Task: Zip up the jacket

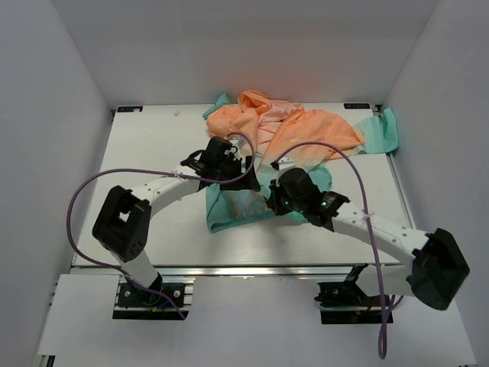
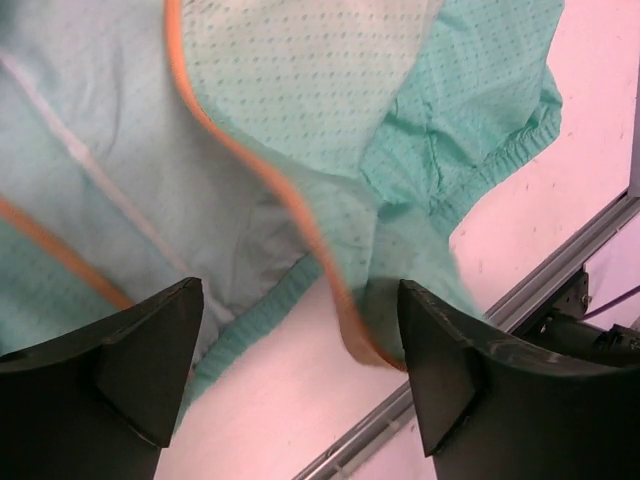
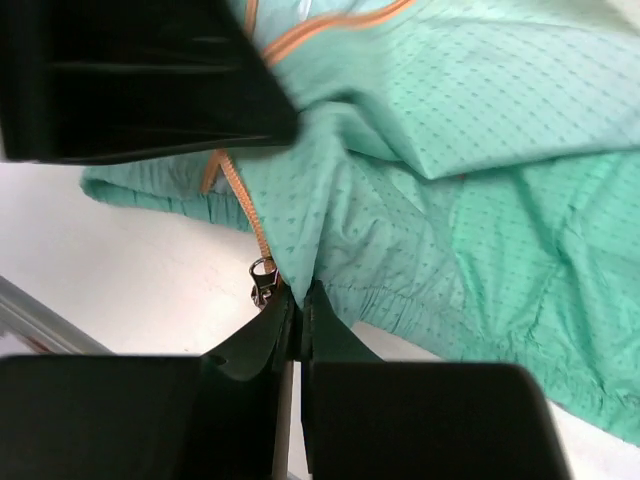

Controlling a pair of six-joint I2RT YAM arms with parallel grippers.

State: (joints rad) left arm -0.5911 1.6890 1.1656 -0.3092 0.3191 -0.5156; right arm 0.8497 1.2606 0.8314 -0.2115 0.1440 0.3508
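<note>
The jacket [image 1: 306, 130] lies crumpled on the white table, orange at the back, teal hem toward the front. My left gripper [image 1: 233, 180] hovers open over the teal hem [image 2: 300, 90]; an orange zipper edge [image 2: 300, 215] curves between its spread fingers without touching them [image 2: 298, 300]. My right gripper [image 1: 275, 200] is shut on the teal hem fabric [image 3: 450, 150] right beside the metal zipper slider [image 3: 262, 280], at the lower end of the orange zipper tape [image 3: 245, 210]. Its jaws [image 3: 298, 295] pinch the hem corner, lifted a little above the table.
The white table [image 1: 153, 153] is enclosed by white walls. A metal rail [image 2: 560, 260] runs along the table's front edge. Purple cables [image 1: 84, 191] loop over both arms. The left gripper's black body [image 3: 130, 80] hangs close beside the right gripper.
</note>
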